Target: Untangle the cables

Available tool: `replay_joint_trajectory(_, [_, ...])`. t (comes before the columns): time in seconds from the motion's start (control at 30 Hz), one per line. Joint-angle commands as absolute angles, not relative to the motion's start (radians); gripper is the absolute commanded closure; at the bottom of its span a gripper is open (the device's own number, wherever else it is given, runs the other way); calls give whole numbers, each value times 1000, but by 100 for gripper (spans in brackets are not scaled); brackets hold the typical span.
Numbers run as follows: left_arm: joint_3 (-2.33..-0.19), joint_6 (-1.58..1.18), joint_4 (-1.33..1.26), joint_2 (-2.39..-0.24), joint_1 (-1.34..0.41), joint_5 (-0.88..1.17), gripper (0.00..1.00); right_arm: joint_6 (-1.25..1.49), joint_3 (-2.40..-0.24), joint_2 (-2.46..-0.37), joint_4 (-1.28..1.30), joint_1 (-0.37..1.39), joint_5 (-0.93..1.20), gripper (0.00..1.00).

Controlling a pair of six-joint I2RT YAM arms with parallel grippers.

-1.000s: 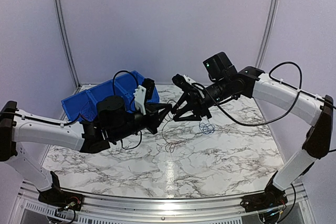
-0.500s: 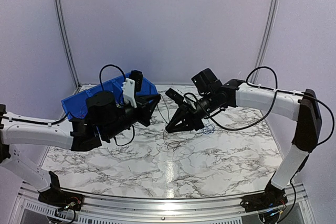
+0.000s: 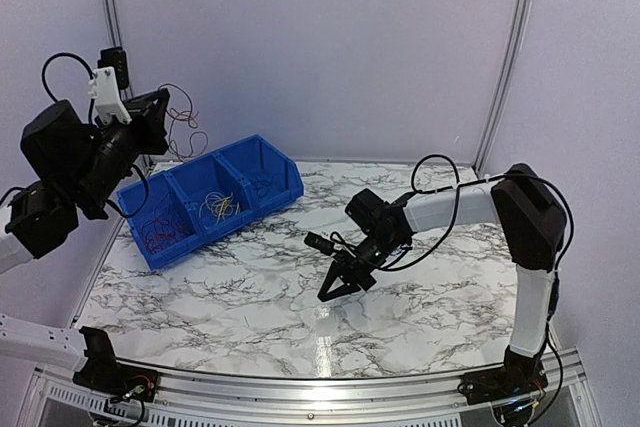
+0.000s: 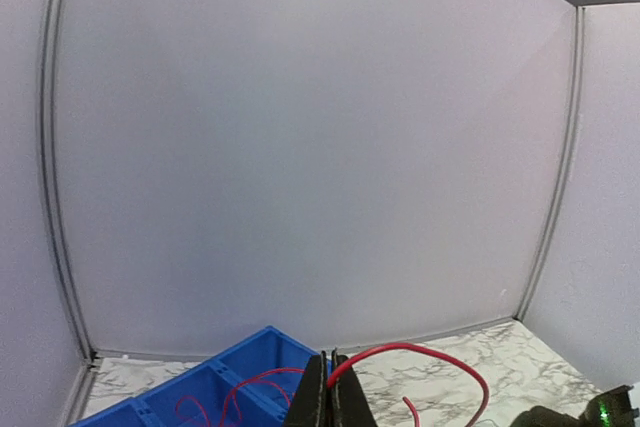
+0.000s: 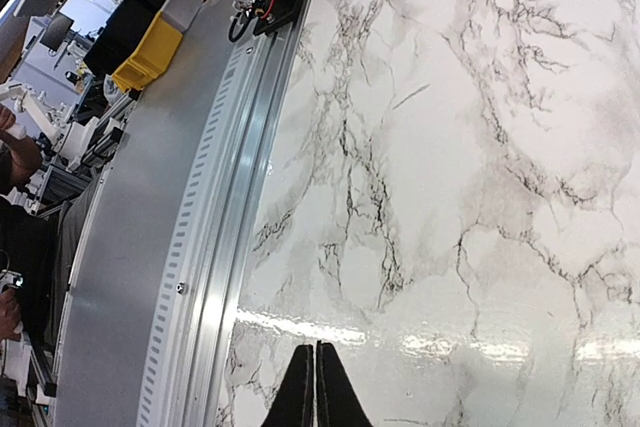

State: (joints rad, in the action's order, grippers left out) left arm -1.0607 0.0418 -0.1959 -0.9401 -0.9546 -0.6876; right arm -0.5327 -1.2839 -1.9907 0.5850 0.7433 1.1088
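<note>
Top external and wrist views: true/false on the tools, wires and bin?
1. The left tool is shut on a thin red wire. True.
2. The left tool sits low, touching the table. False: it is raised high, above the blue three-compartment plastic bin.
3. The bin's middle compartment holds thin yellow wires. True.
4. The right tool is wide open. False: its fingers are closed together, low over the white marble-patterned table.
</note>
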Motion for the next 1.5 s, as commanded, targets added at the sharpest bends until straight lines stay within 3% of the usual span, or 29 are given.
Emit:
replay_joint_trajectory(0.0, [-1107, 87, 54, -907, -886, -751, 100, -560, -1304, -1971, 593, 744, 1093, 95])
replay_joint_trajectory(0.33, [-1135, 98, 158, -936, -700, -700, 100, -580, -1307, -1957, 613, 740, 1061, 92])
replay_joint_trajectory(0.7, [-1005, 53, 115, -972, -422, -549, 100, -602, -1309, -1940, 634, 738, 1048, 89])
replay_joint_trajectory(1.0, [-858, -56, 84, -1090, -252, -456, 100, -612, -1310, -1926, 643, 728, 1041, 87])
replay_joint_trajectory(1.2, [-906, -124, 227, -1269, -211, -367, 100, -618, -1316, -1910, 652, 725, 1029, 85])
replay_joint_trajectory(1.27, [-922, -132, 245, -1294, -207, -353, 94, -620, -1316, -1904, 651, 724, 1025, 85])
replay_joint_trajectory(1.37, [-925, -146, 253, -1310, -193, -361, 72, -623, -1318, -1891, 652, 721, 1015, 84])
replay_joint_trajectory(1.47, [-924, -158, 265, -1316, -181, -381, 61, -623, -1318, -1880, 657, 718, 1011, 83])
